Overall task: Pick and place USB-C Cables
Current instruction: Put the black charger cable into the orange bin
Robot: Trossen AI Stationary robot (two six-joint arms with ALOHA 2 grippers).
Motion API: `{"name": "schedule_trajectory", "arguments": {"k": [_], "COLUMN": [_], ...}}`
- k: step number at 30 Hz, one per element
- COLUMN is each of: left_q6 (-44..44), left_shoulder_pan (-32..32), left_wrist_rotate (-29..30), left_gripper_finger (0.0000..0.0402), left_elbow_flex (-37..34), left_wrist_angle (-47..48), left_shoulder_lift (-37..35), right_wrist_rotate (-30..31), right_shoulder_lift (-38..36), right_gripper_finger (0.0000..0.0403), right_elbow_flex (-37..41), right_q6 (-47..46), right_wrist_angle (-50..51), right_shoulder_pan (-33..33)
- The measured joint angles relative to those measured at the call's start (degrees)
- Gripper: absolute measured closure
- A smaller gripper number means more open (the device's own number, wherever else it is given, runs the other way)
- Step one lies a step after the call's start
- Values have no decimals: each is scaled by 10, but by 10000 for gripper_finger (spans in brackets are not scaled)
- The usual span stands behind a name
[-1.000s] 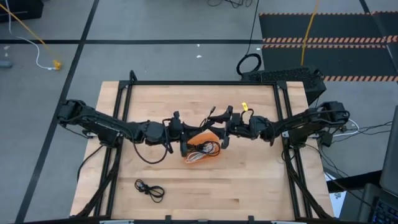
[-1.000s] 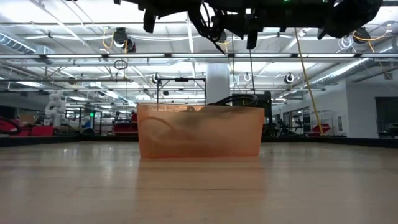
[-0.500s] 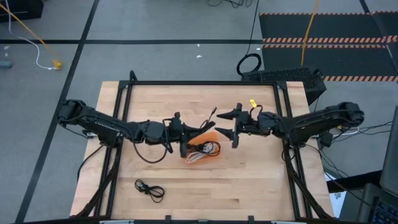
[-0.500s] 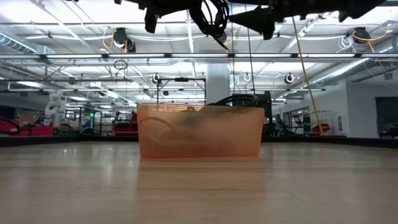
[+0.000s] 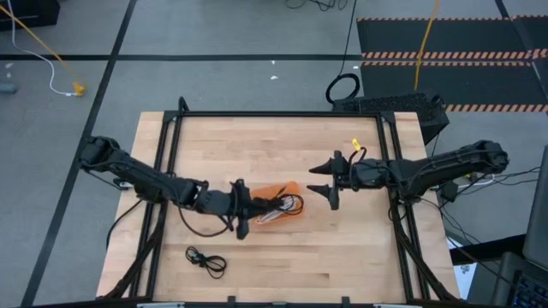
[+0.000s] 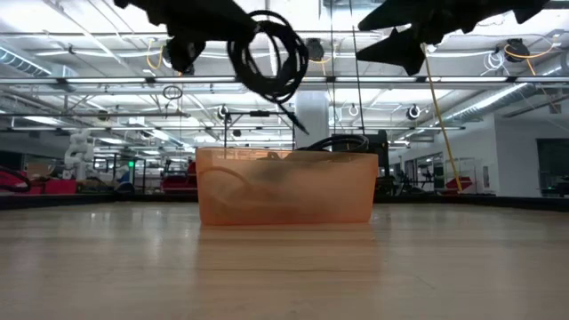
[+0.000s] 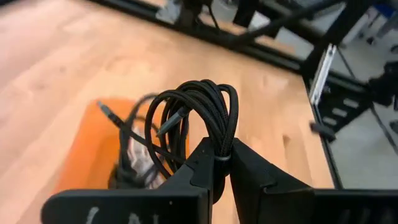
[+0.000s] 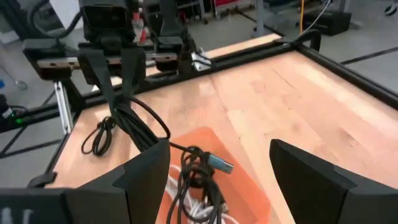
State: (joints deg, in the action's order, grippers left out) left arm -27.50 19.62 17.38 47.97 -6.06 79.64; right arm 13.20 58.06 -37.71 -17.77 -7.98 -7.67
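Observation:
My left gripper (image 7: 221, 163) is shut on a coiled black USB-C cable (image 7: 193, 115), held in the air over the left part of the orange tray (image 5: 284, 186) and above its rim in the low view (image 6: 271, 55). The tray (image 8: 245, 183) holds a tangle of black cables and a white one (image 8: 196, 208). Another black cable (image 5: 205, 259) lies in a loose coil on the table near the front left. My right gripper (image 5: 329, 184) hovers open to the right of the tray, touching nothing. My left gripper pinches the black coil between its two fingers where the bundled strands gather at one side (image 7: 219, 149). The fingers lie across the strands. The coil is lifted clear of the table and tray, its loop standing out beyond the fingertips, with a plug end (image 7: 166, 127) dangling inside the loop.
A black metal frame (image 5: 282, 114) runs around the table top. Bare wood lies on the near right and far parts of the table. A large black cable loop (image 5: 343, 88) and a yellow cable are on the floor beyond the far edge.
My left gripper, carrying the coil, has moved from over the tray's left side toward the near edge and come lower. My right gripper has drawn back from the tray toward the table's right.

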Motion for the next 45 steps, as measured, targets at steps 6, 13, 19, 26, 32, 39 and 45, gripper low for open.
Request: {"name": "schedule_trajectory", "arguments": {"k": [6, 13, 19, 26, 32, 39, 45], "left_q6": [-2, 77, 71, 34, 29, 39, 38], "left_shoulder_pan": [7, 4, 3, 3, -2, -11, -11], "left_wrist_rotate": [53, 48, 48, 45, 47, 46, 46], "left_gripper_finger": [361, 358, 356, 355, 341, 298, 315], "left_elbow_flex": [0, 0, 0, 0, 0, 0, 0], "left_wrist_angle": [76, 66, 68, 79, 100, 109, 104], "left_shoulder_lift": [18, 80, 93, 79, 75, 75, 75], "right_wrist_rotate": [0, 1, 1, 1, 1, 2, 2], "right_shoulder_lift": [0, 0, 0, 0, 0, 0, 0], "right_gripper_finger": [133, 133, 133, 133, 133, 133, 133], "right_elbow_flex": [0, 0, 0, 0, 0, 0, 0], "right_q6": [0, -2, -2, -1, 0, 0, 9], "right_wrist_angle": [1, 1, 1, 1, 1, 1, 1], "right_shoulder_pan": [-7, -7, -7, -7, -7, -7, -7]}}
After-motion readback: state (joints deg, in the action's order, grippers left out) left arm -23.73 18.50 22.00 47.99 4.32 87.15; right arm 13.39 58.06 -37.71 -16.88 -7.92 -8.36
